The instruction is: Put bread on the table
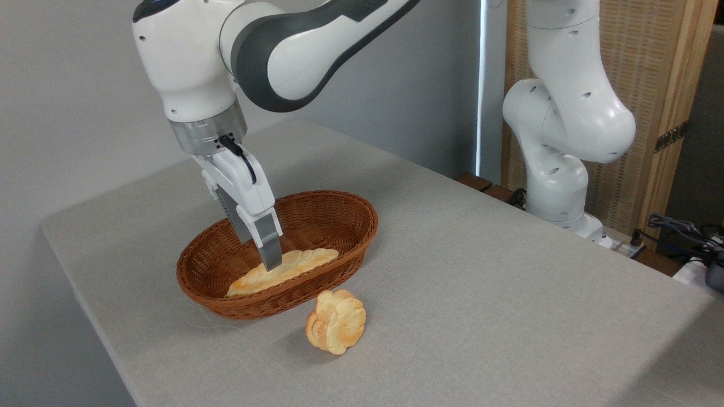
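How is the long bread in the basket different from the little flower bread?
The long bread is a flattish oval loaf; the flower bun is small, round and lobed. The loaf lies flat inside the basket; the bun stands on edge on the table. Both are golden with browner edges.

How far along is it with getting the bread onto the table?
Done: the gripper is down in the basket, at the bread. In hand: the grasp; the fingers are still open. Left: lifting the loaf out and setting it on the table.
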